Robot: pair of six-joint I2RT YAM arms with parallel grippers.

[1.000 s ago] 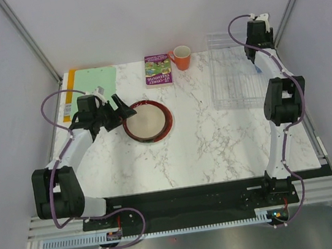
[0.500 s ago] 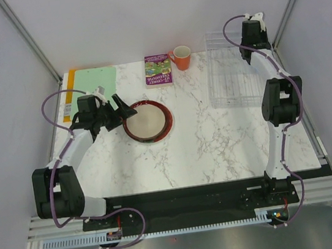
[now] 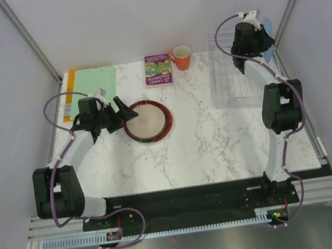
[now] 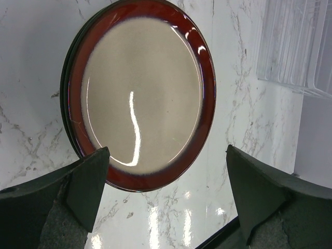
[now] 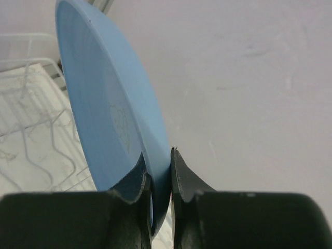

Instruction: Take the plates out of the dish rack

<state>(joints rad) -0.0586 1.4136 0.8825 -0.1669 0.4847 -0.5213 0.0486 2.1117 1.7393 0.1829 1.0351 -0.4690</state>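
A dark-red-rimmed plate with a cream centre lies flat on the table's left half. It also shows in the left wrist view, resting on another plate whose dark edge shows beneath; that plate's pattern is hidden. My left gripper is open and empty just left of this stack, its jaws wide apart. My right gripper is shut on the rim of the plain light blue plate, which it holds on edge above the clear dish rack. The plate is pinched between its jaws.
An orange mug and a purple book stand at the back centre. A green clipboard lies at the back left. The enclosure's right wall is close behind the blue plate. The rack's wires lie below the right gripper.
My right gripper has risen from the rack with the light blue plate and turned it up and to the back. The left arm has barely moved.
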